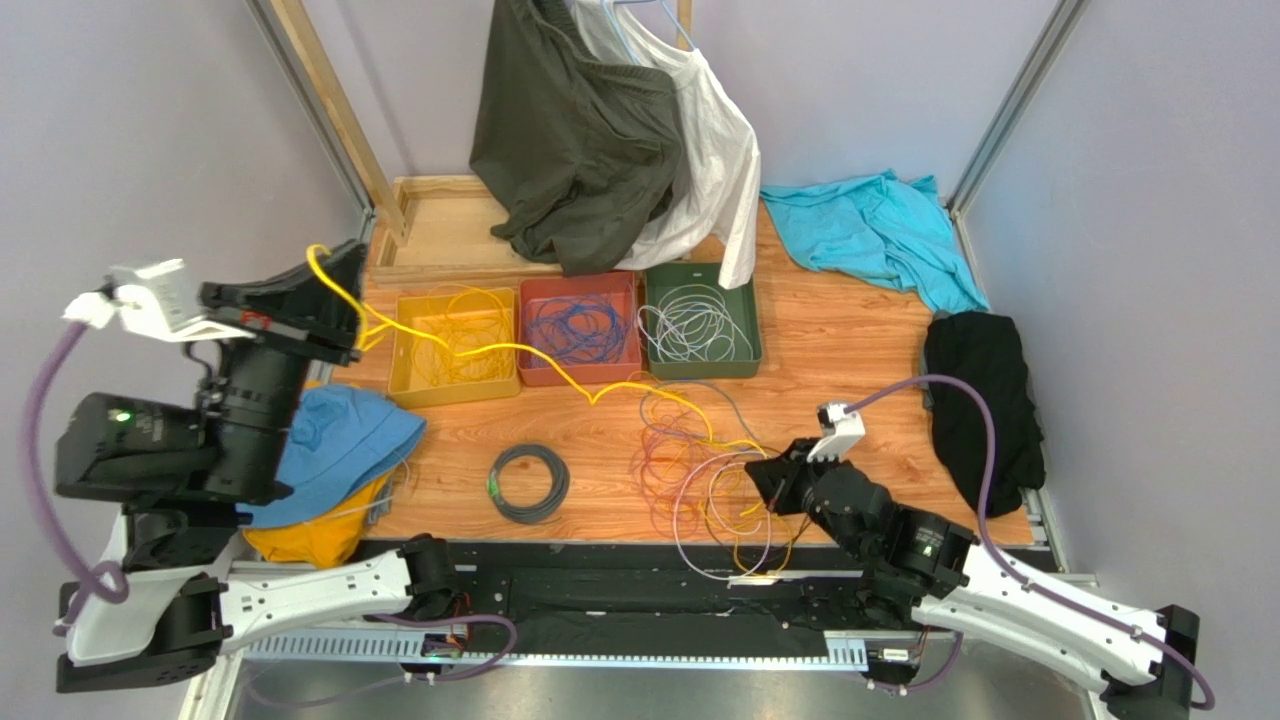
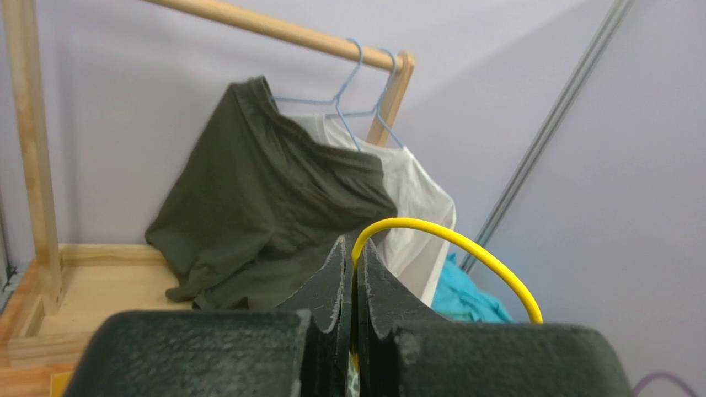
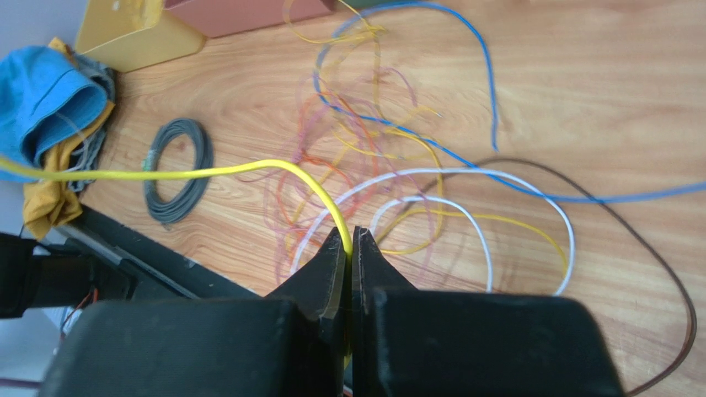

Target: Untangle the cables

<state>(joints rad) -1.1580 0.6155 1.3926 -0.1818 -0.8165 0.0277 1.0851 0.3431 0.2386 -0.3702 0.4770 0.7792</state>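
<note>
**Pinching one yellow cable from both sides**

The left hand (image 2: 354, 252) has its fingers pressed together on the yellow cable (image 2: 464, 244), which rises out of the tips and arcs down to the right. From overhead, this hand is raised at the left side of the surface (image 1: 842, 345). The cable sags away from it across the yellow tray (image 1: 398, 353) and the near corner of the red tray (image 1: 526, 330), then runs down toward the right hand (image 1: 766, 477).

The right hand sits low near the front edge of the surface. Its own camera shows its fingers shut tight on the same yellow strand, which comes in from the left and bends down into the tips.

The other loose cables (image 3: 431, 178) lie on the wood just beyond the right hand. Only the right wrist view tells them apart: white loops, thin yellow and orange-red strands, a blue one and a dark one, all overlapping. A dark grey coil (image 3: 176, 169) lies apart to their left.

Only the overhead view shows wires inside the three trays, including pale ones in the green tray (image 1: 753, 323). The left wrist view shows none of this, only an olive garment (image 2: 265, 198) and a white garment (image 2: 418, 203) hanging from a wooden rail (image 2: 273, 29).
</note>
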